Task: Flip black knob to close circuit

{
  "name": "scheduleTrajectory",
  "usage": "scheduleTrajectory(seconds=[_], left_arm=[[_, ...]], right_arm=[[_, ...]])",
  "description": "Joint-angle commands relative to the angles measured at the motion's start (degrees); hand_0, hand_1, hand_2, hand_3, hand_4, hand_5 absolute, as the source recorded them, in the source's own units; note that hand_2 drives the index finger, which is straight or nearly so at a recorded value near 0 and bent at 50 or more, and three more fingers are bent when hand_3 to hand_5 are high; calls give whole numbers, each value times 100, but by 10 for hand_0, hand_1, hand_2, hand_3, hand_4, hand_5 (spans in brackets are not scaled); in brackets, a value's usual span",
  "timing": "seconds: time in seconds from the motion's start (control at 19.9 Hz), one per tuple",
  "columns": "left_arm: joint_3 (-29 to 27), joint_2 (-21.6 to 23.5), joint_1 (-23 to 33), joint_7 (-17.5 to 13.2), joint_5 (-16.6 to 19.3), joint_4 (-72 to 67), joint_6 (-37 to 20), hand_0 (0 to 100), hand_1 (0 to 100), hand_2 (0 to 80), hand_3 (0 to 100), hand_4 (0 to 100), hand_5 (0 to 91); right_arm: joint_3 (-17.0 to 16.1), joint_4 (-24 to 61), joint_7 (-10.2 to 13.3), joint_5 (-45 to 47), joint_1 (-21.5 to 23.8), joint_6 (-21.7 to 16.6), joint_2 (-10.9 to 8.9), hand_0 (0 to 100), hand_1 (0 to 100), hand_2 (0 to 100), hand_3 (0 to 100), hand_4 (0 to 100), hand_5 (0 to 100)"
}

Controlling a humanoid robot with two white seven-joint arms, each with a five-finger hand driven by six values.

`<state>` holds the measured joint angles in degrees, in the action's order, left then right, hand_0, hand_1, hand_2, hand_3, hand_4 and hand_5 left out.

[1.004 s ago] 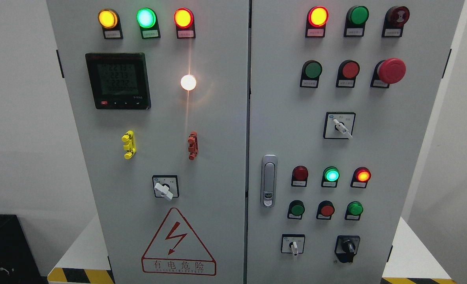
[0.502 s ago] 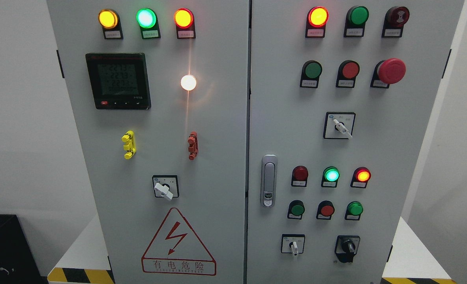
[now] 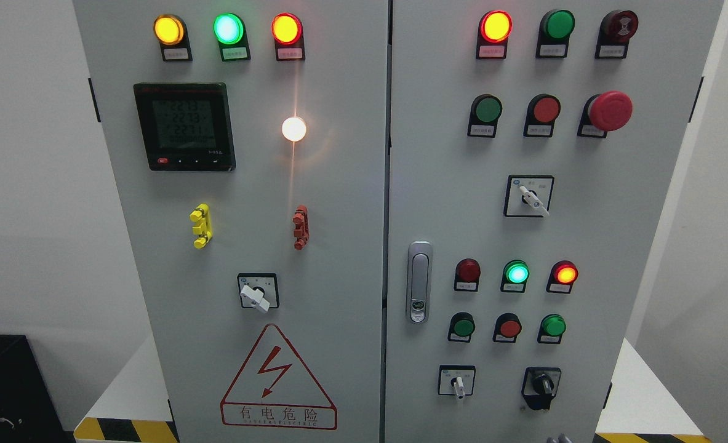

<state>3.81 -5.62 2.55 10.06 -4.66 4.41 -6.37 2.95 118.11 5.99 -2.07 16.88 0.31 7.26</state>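
Observation:
The black knob (image 3: 542, 386) is a rotary switch at the lower right of the grey cabinet's right door (image 3: 462, 184). Its grip stands roughly upright on a black plate. Just below it, a small grey tip of my right hand (image 3: 557, 438) pokes in at the bottom edge, apart from the knob. Too little of the hand shows to tell its state. My left hand is out of view.
Left of the black knob is a white selector switch (image 3: 458, 384). Above are rows of green and red buttons and lit lamps, a door latch (image 3: 419, 282), another white selector (image 3: 531, 197) and a red mushroom stop button (image 3: 610, 111). The left door carries a meter (image 3: 184, 126).
A grey tip of my right hand has come into view at the bottom edge under the black knob. The meter digits have changed. The knob has not moved.

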Motion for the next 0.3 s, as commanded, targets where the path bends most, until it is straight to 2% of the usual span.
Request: scheduleTrajectory(seconds=[0.0,0.25], left_arm=[[6,0,0,5,0,-2,-4,120,556,0,0,0,0],[-3,0,0,5,0,-2,-4,120,556,0,0,0,0]], right_arm=[[250,168,-19,145,113,-31,4,0,0,0,0,0,0],[241,169,-2,145,202,-119,4,0,0,0,0,0,0]])
